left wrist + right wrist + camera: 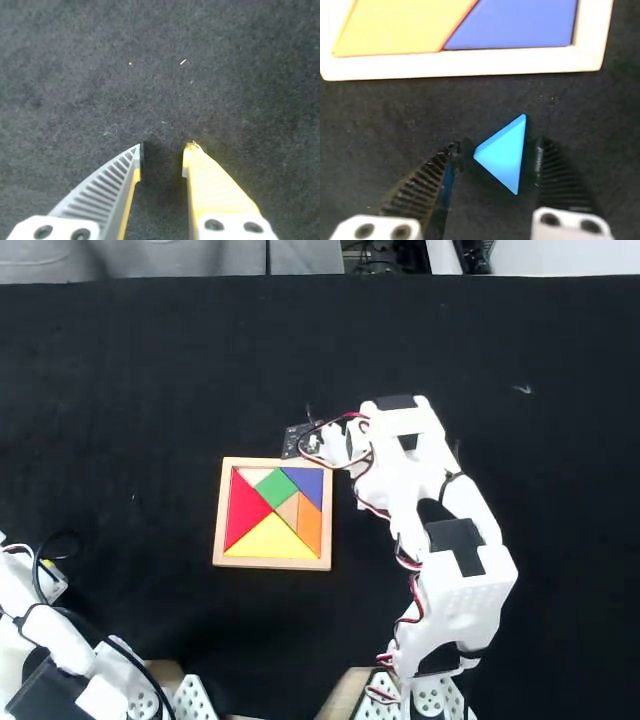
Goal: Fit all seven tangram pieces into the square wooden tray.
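- Tray (272, 563): lies flat on the black counter (500, 360), left of centre. In the high view it holds red, yellow, green, blue, tan and orange pieces, six by my count.
- Outstanding piece: a light-blue triangle (502, 152) lies flat on the counter just outside the tray's rim. It sits beside the stretch of rim that borders the orange piece (395, 25) and the blue piece (520, 22), and it does not touch the rim.
- Right arm (440, 530): extended to the tray's right side. Its jaws stand apart, one either side of the triangle, not closed on it. One jaw faces a straight edge and the other faces the opposite corner.
- Left arm (60, 660): parked at the near left edge, well apart from the tray. Its jaws are apart over bare counter and hold nothing.
- Handling assessment: the piece is likely light, rigid and thin, with smooth painted faces, and it offers little height to grip.
- Hold point: the side edges, taken low against the counter.
- Risk: no two sides are parallel, so an edge-to-corner squeeze may spin the piece or squirt it out.
- Vacant slot: I cannot locate it from the high view.
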